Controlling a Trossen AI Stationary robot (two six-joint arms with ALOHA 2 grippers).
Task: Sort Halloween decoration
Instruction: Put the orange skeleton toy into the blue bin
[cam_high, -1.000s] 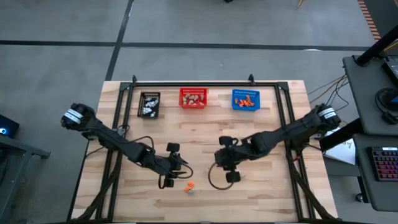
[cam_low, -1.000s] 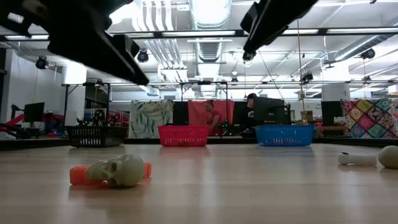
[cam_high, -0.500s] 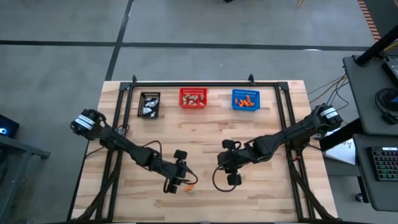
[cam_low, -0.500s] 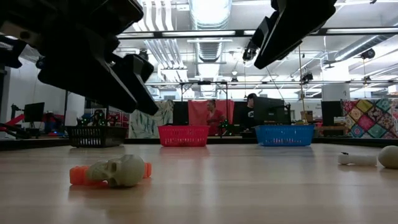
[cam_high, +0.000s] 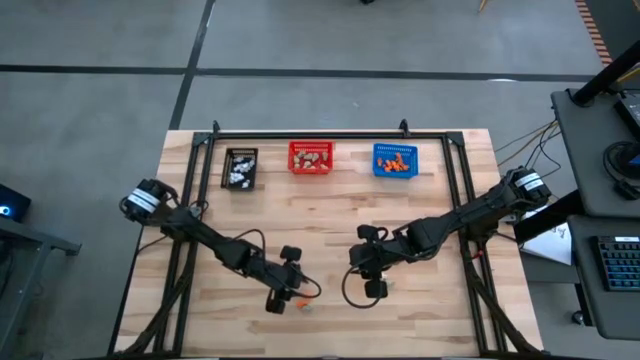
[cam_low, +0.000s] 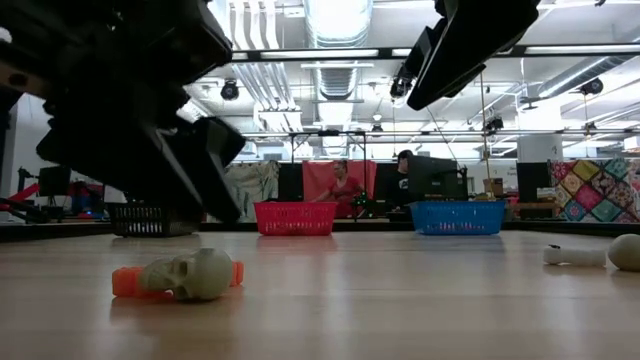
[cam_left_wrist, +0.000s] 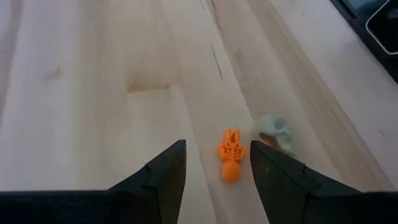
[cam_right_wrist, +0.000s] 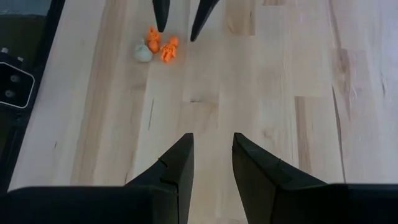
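Three Halloween trinkets lie together on the wooden table near its front edge: an orange skeleton figure (cam_left_wrist: 230, 157), a beige-grey skull (cam_left_wrist: 273, 127) and a second orange piece (cam_low: 125, 282) lying against the skull (cam_low: 196, 275). My left gripper (cam_left_wrist: 216, 155) is open and slants down just above them, one finger on either side of the orange skeleton, touching nothing. My right gripper (cam_right_wrist: 212, 146) hangs open higher up, to the right of the trinkets (cam_right_wrist: 155, 46), with nothing between its fingers.
At the far edge stand a black basket (cam_high: 240, 167), a red basket (cam_high: 311, 157) and a blue basket (cam_high: 394, 160), each with trinkets inside. A small white piece (cam_low: 575, 256) and a pale round piece (cam_low: 627, 252) lie farther right on the table. Bare wood lies between.
My left gripper has come down toward the trinkets and a little toward the table's near edge, tipping more steeply downward; it stays open. My right gripper has sunk slightly. The trinkets have not moved.
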